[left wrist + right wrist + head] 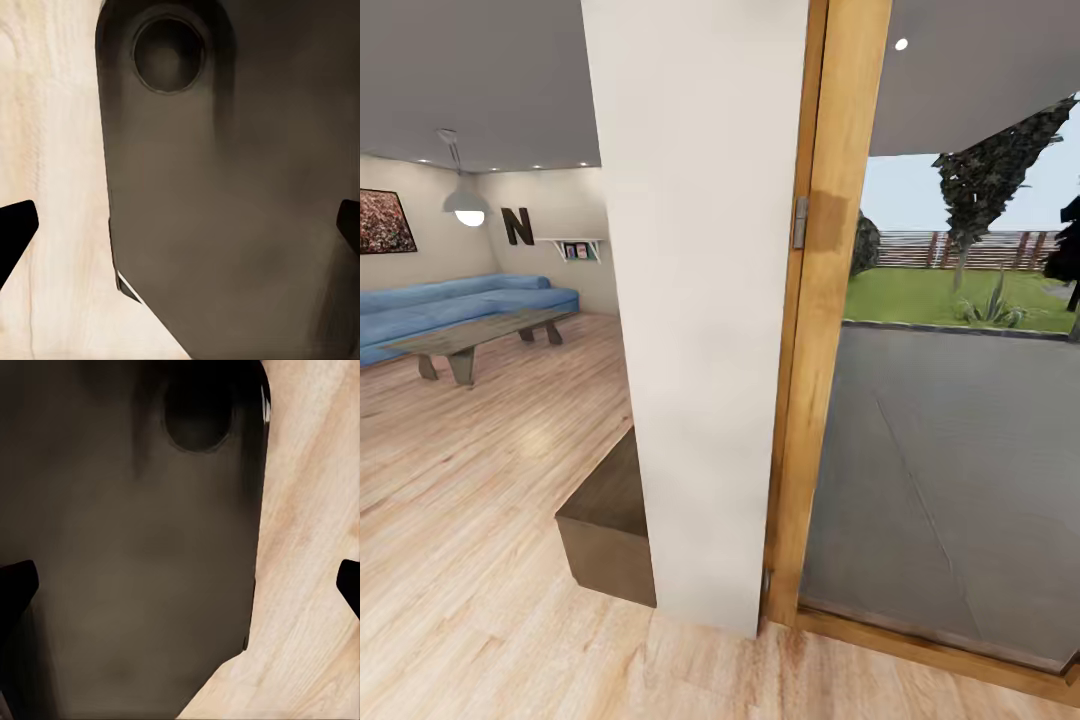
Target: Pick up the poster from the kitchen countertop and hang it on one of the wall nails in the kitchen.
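Wooden floorboards (pixel 480 560) run pale under the robot, which stands facing a white wall pillar (pixel 700 300) with a timber door frame (pixel 815 330) just beside it and glass giving onto a grey terrace (pixel 950 470) and lawn. A low dark bench (pixel 605 525) butts against the foot of the pillar. Beyond it lie a blue sofa (pixel 450 305), a long coffee table (pixel 475 335), a pendant lamp (pixel 465 205) and a wide reddish framed picture (pixel 382 220), which is not the one wanted.

No poster, countertop or nail appears from this spot, so the robot is judged to be on its way to the kitchen.

In each wrist view the left gripper (pixel 180 225) and the right gripper (pixel 180 585) look down past the robot's dark body panel (pixel 225 195) to the floor. The fingertips sit at the opposite margins of each view, so both stand spread wide with nothing between them.

Going by the task, the poster is probably a thin, stiff, light framed sheet, with a smooth frame that could slip and a face that could mark. The likely best hold is across a side edge of the frame, pinched firmly, leaving its top edge free to meet the nail.
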### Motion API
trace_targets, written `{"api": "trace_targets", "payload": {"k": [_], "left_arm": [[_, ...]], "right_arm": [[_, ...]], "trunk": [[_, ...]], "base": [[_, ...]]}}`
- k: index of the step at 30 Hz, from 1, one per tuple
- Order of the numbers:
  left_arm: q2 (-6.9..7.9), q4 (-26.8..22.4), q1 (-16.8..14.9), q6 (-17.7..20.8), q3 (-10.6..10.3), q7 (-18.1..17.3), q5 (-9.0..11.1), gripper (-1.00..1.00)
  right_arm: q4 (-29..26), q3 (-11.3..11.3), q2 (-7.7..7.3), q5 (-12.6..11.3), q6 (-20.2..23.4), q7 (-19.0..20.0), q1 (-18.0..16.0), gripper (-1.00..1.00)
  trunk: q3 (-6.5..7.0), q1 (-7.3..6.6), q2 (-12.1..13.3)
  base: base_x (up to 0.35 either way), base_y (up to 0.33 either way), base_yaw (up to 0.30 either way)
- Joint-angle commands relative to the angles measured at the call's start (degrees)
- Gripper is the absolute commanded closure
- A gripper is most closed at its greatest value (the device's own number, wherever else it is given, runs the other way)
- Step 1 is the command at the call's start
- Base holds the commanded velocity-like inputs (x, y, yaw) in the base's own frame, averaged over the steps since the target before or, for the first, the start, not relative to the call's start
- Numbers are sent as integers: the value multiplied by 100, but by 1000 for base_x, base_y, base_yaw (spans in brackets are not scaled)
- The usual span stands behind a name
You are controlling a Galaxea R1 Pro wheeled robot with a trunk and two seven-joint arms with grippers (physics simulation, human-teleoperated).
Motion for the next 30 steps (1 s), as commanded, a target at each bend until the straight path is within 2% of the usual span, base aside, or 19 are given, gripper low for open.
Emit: {"api": "trace_targets", "payload": {"k": [1, 5, 20, 26, 29, 30], "left_arm": [[-33, -33, 33, -28, -8, -17, 0, -100], [-161, -131, 162, -27, -8, -17, 0, -100], [-160, -129, 180, -27, -8, -17, 0, -100], [34, -322, 297, -87, 17, -5, -8, -100], [64, -418, 309, -104, 41, -8, -2, -100], [70, -3917, 311, -115, 49, -6, 0, -100]], "right_arm": [[-9, 33, 33, 33, -33, 9, -34, -100], [1, 33, 44, 35, -36, 9, -154, -100], [4, 34, 44, 35, -35, 9, -152, -100], [-193, -57, -150, -91, -105, 0, -350, -100], [-291, -64, -246, -101, -111, -2, -449, -100], [-2808, -62, -298, -102, -112, -1, -797, -100]], "trunk": [[-3, 0, -1], [-3, 0, -1], [-3, 0, -1], [-3, 0, -1], [-3, 0, -1], [-3, 0, -1]], "base": [[0, 0, 0], [0, 0, 0], [0, 0, 0], [0, 0, 0], [0, 0, 0], [0, 0, 0]]}}
